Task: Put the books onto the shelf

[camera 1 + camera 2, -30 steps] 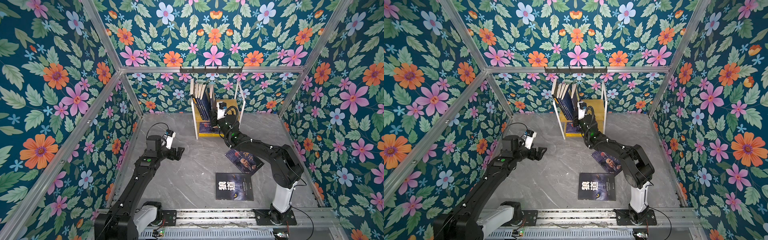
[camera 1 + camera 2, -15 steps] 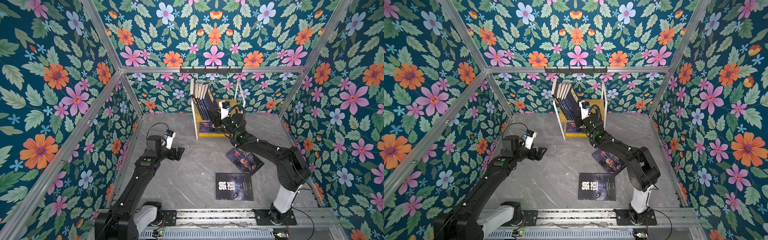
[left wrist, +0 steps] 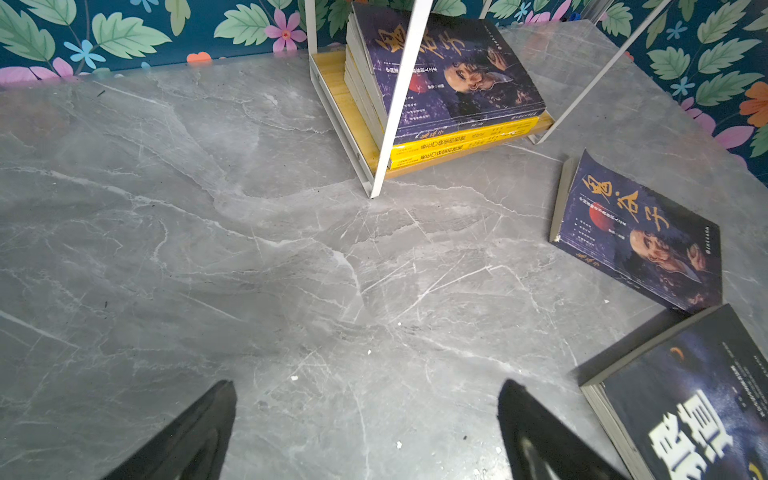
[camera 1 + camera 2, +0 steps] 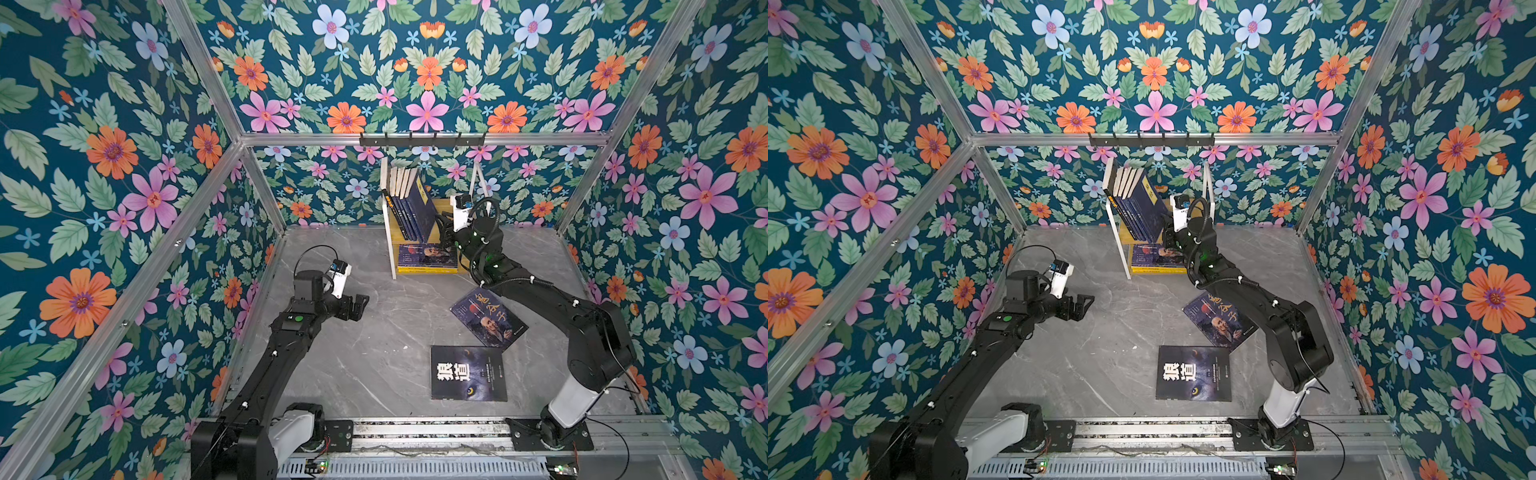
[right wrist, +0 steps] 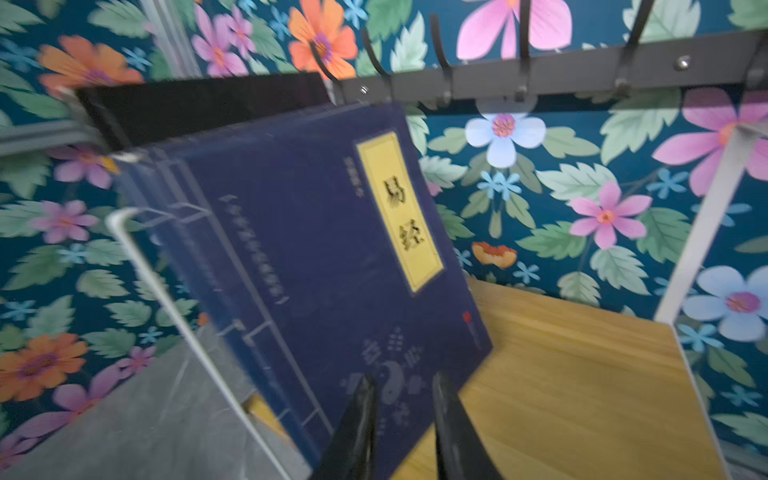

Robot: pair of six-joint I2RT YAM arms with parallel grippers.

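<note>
Shelf [image 5: 561,374]: thin white frame, pale grained wood boards.
Navy book [image 5: 316,249]: rectangular yellow label, leaning.
Left gripper [image 3: 368,386]: spread wide, empty.
Right gripper [image 5: 404,378]: narrowly parted, gripping nothing.

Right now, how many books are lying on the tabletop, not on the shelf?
2. The portrait-cover book lies partly under the right arm; the black wolf-eye book lies flat just in front of it. The arm could hide another.
</note>
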